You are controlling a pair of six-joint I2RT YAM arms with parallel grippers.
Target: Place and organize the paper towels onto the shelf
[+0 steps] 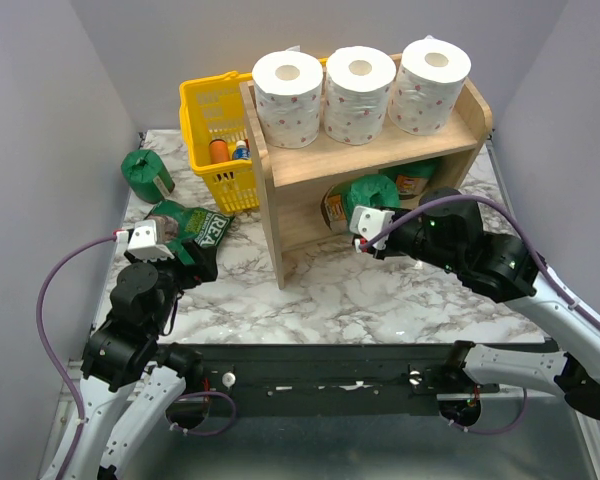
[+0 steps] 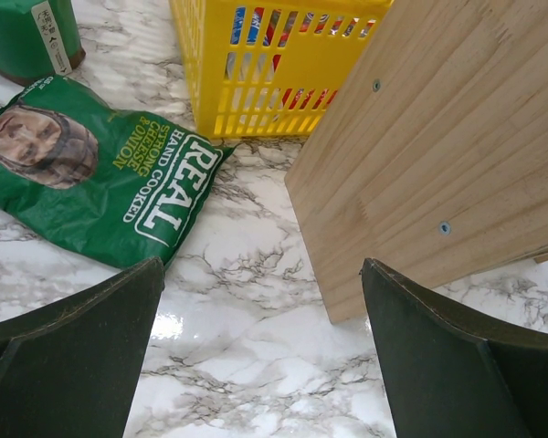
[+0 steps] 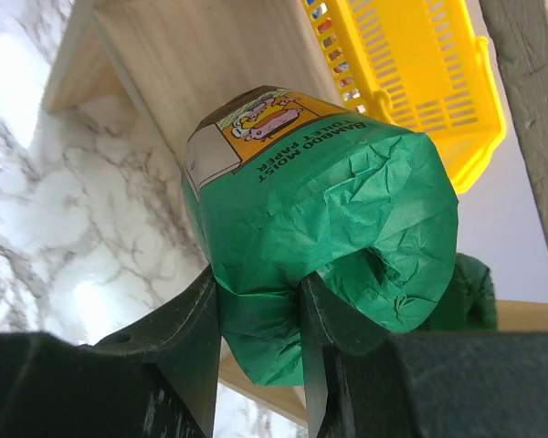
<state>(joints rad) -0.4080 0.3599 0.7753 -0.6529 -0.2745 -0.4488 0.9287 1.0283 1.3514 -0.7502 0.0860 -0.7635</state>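
Three white dotted paper towels (image 1: 359,92) stand in a row on the top tier of the wooden shelf (image 1: 380,152). My right gripper (image 1: 368,215) is shut on a green-wrapped roll (image 1: 373,193) at the front of the lower tier; in the right wrist view the jaws (image 3: 260,338) pinch the crumpled end of this roll (image 3: 320,210). A second green roll (image 1: 417,178) lies deeper in the lower tier. The third green roll (image 1: 145,172) stands on the table at far left, also showing in the left wrist view (image 2: 27,36). My left gripper (image 1: 202,262) is open and empty over the marble (image 2: 260,365).
A yellow basket (image 1: 220,140) with bottles stands against the shelf's left side. A flat green "REAL" bag (image 1: 195,225) lies in front of it, just ahead of my left gripper (image 2: 100,173). The shelf's side panel (image 2: 438,146) is close on the left gripper's right.
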